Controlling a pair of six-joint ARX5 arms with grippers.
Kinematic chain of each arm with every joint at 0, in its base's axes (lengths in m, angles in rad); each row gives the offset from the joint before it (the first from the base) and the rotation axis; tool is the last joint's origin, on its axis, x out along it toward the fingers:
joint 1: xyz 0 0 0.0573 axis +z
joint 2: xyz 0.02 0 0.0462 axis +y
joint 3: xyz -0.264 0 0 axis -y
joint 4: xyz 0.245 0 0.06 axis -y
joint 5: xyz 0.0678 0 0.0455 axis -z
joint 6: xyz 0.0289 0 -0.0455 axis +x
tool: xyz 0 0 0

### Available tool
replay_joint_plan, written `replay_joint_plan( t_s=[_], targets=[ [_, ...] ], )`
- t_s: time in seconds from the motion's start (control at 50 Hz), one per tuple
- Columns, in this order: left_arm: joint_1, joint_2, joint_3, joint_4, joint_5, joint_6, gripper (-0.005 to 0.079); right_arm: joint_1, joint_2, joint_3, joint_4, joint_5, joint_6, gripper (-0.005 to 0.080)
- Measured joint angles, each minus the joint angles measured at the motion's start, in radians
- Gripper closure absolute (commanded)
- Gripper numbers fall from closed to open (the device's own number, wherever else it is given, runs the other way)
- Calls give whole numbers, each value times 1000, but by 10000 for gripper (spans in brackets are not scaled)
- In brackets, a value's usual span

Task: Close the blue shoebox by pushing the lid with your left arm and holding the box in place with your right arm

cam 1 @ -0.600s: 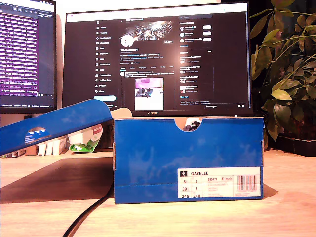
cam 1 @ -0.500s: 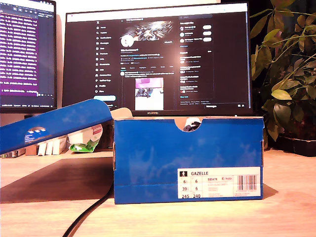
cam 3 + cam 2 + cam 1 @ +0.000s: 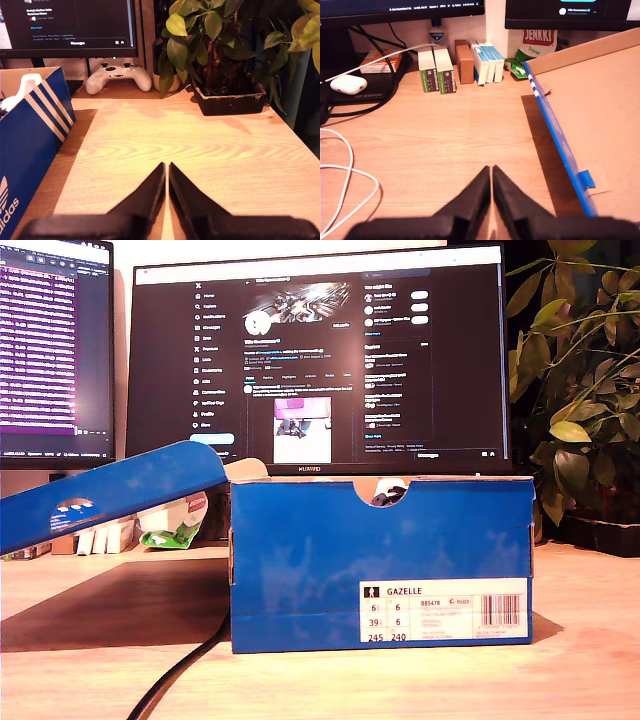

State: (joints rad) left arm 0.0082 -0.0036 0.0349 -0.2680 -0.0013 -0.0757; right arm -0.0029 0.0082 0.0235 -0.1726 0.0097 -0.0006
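Observation:
The blue shoebox [image 3: 380,560] stands on the wooden desk in the middle of the exterior view. Its hinged lid [image 3: 110,495] is open and slopes down toward the exterior view's left. Neither gripper appears in the exterior view. In the first wrist view my first gripper [image 3: 491,171] is shut on nothing, low over the desk, beside the lid's brown inner face [image 3: 600,115] and apart from it. In the second wrist view my second gripper [image 3: 166,167] is shut and empty over bare desk. The box's striped blue side [image 3: 30,150] is off to one side, not touched.
Two monitors stand behind the box. A potted plant [image 3: 580,390] fills the exterior view's right, its pot [image 3: 230,100] near my second gripper. A black cable [image 3: 180,670] runs under the lid. Small cartons [image 3: 460,65], an earbud case [image 3: 347,84], a white cable [image 3: 345,170] and a controller [image 3: 117,77] lie about.
Text on the monitor at the exterior view's left has scrolled. The box and its lid have not moved.

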Motion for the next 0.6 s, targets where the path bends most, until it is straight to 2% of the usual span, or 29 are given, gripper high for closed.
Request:
replay_joint_plan(
  t_s=[0.16, 0.18, 0.22, 0.24, 0.3, 0.32, 0.36, 0.38, 0.44, 0.46, 0.6],
  targets=[
    [0, 0, 0, 0, 9, -6, 750, 0, 0, 0, 0, -3, 3, 762],
    [0, 0, 0, 1, 12, -50, 750, 0, 0, 0, 0, -4, 14, 763],
    [0, 0, 0, 2, 24, -51, 750, 0, 0, 0, 0, -7, 23, 763],
    [0, 0, 0, 2, 28, -104, 750, 0, 0, 0, 0, -8, 58, 762],
    [0, 0, 0, 3, 41, -108, 750, 0, 0, 0, 1, -13, 61, 763],
    [0, 0, 0, 4, 45, -168, 750, 0, 0, 0, 2, -18, 134, 763],
    [0, 0, 0, 5, 55, -180, 750, 0, 0, 0, 8, -32, 134, 763],
    [0, 0, 0, 5, 61, -223, 750, 0, 0, 0, 14, -40, 221, 763],
    [0, 0, 0, 6, 85, -223, 750, 0, 0, 0, 40, -75, 289, 763],
    [0, 0, 0, 7, 95, -271, 752, 0, 0, 0, 48, -92, 296, 763],
    [0, 0, 0, 56, 176, -338, 759, 0, 0, 0, 61, -170, 351, 763]
  ],
)
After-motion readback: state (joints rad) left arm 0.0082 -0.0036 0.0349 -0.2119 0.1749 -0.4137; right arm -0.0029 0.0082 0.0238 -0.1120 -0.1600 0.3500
